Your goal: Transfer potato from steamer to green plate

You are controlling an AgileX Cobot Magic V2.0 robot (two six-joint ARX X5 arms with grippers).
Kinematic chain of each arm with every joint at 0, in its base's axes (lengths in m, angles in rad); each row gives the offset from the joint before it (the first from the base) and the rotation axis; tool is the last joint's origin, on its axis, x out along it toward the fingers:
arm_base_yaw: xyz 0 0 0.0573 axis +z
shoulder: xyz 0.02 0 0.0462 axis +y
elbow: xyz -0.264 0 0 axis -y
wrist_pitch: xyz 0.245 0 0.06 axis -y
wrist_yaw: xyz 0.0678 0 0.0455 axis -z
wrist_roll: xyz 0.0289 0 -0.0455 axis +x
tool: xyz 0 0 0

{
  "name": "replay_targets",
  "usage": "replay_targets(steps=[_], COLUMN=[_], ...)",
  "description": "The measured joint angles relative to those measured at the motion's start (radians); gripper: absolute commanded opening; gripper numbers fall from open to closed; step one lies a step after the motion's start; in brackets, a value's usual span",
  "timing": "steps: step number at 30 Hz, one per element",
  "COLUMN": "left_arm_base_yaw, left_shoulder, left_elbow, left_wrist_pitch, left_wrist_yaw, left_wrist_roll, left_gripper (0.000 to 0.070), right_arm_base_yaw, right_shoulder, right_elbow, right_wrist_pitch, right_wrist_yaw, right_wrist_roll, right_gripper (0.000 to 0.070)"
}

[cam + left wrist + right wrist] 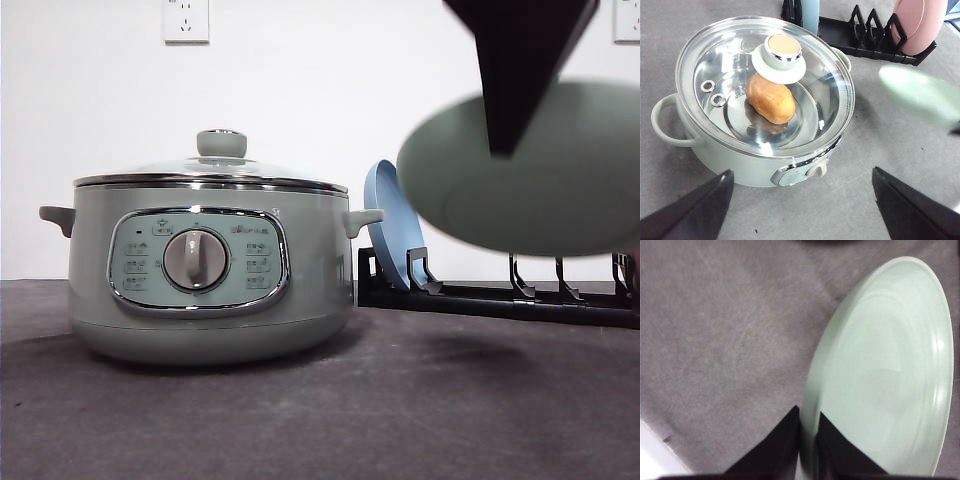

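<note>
Gripped by its rim, the green plate hangs in the right hand, above the counter. Under the glass lid of the steamer the potato lies slantwise. Nearer it, the left hand is wide open, empty.

green plate blurred, cut by right edge | blue plate partly behind it | potato seen through glass lid

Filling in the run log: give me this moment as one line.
right gripper: shut on green plate, airborne | left gripper: open facing steamer | lid: on | potato: inside
</note>
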Motion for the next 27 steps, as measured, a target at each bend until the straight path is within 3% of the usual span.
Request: replay_targets(steps=[8, 16, 27], left_arm_base_yaw=[0.000, 0.000, 0.000], left_shoulder=[0.000, 0.000, 0.000], left_elbow=[0.000, 0.000, 0.000], left_wrist_pitch=[0.002, 0.002, 0.002], left_wrist_yaw=[0.000, 0.000, 0.000], left_wrist_roll=[0.000, 0.000, 0.000], left_gripper=[0.0560, 0.0560, 0.0560], right_arm_base_yaw=[0.088, 0.095, 0.107], right_shoulder=[0.003, 0.069, 0.173], right_elbow=[-0.191, -0.296, -0.350], right_wrist_pitch=[0.185, 0.327, 0.418], right_wrist_yaw=[0.006, 0.017, 0.007], right_wrist_roll=[0.046, 0.060, 0.065], right_gripper=[0.0006, 0.0006, 0.0023])
